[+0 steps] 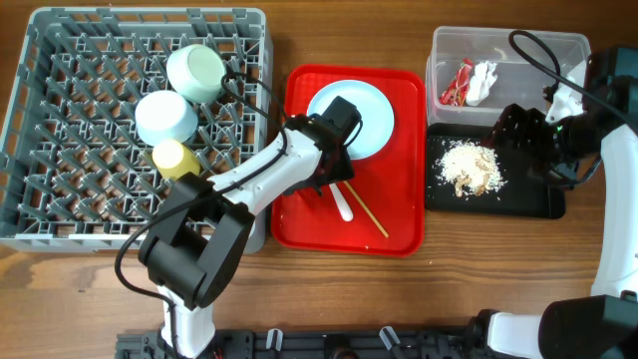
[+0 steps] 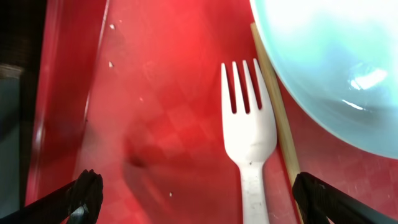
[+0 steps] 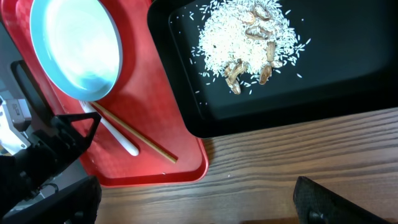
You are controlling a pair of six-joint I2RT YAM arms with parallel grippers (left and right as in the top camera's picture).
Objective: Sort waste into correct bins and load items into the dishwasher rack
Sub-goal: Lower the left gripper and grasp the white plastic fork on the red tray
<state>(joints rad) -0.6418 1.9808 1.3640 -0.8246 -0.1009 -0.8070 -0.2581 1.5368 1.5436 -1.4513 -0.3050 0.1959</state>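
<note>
- Now, down low over the red serving tray (image 1: 399,214) with the left gripper (image 2: 202,186): black fingers (image 2: 87,193) spread wide apart, clamped on nothing.
- Straddling the white fork (image 2: 252,130): smooth matte plastic, four tines, handle running down between the two fingers, neither finger touching it.
- Just beside the fork on its right, a thin wooden stick (image 2: 277,106), straight and pale tan.
- Up in the corner, the round pale plate (image 2: 336,62), glossy blue-white, its curved rim right by the stick's upper end.
- Underneath all that, shiny red plastic with a faint checker texture and a few pale crumbs.
- Over to the dishwasher rack (image 1: 60,199): big square grey crate with a grid of pegs.
- Holding an upper bowl (image 1: 196,72) tipped on its side with a creamy inside, a lower bowl (image 1: 164,117) in pale blue-green just beside it, and a small yellow cup (image 1: 176,158) next in line.
- Right side now: right gripper (image 1: 508,130) hanging above the shallow black tray (image 1: 528,199), fingers parted, holding nothing.
- On that tray, a loose heap of pale beige rice-like scraps (image 3: 249,37) with a few brown chunks mixed in.
- Behind it, the clear plastic tub (image 1: 558,50), with the red crinkled wrapper (image 1: 459,82) and crumpled white tissue (image 1: 483,80) inside, touching each other.
- Beneath everything, a wood-grain table (image 1: 478,279).
</note>
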